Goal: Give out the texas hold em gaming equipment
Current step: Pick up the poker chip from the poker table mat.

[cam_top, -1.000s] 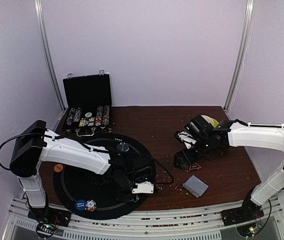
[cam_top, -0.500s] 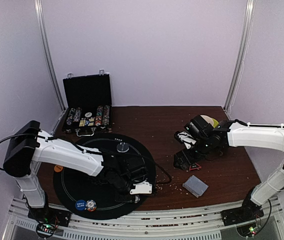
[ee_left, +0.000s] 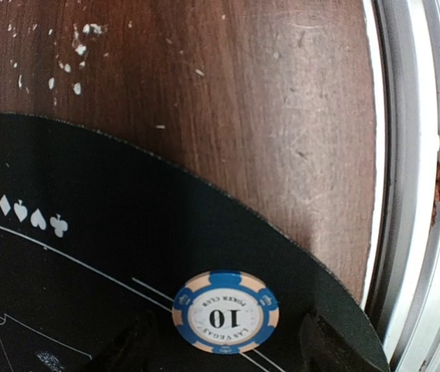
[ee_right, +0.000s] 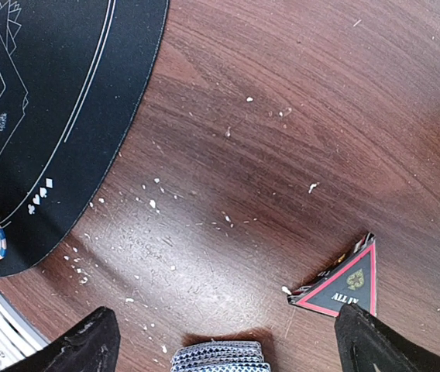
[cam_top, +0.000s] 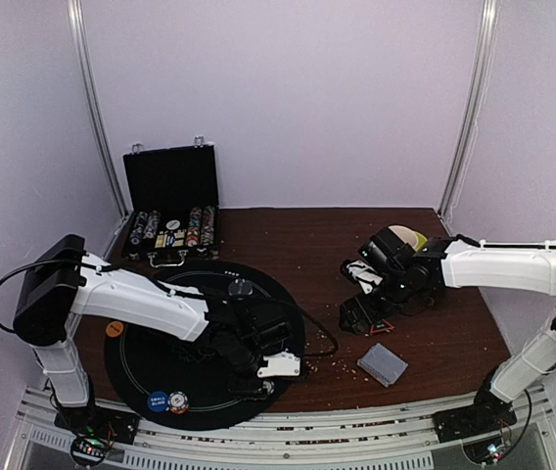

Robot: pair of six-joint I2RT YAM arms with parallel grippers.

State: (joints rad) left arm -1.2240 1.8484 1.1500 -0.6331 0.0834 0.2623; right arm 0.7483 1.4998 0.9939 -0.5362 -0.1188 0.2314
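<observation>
A black round mat lies at the near left. On it are an orange disc, a blue disc, a red-white disc and a clear grey disc. My left gripper is open low over the mat's near right edge. In the left wrist view a blue-white "10" chip lies flat on the mat between the fingers. The grey-blue card deck lies on the table. My right gripper is open and empty, just above the deck.
A black hinged case with chip rows stands open at the back left. A mug sits behind the right arm. A black-red "ALL IN" triangle lies by the right finger. The metal rail runs along the near table edge.
The left arm has shifted slightly over the mat's near right edge. The right arm has hardly moved.
</observation>
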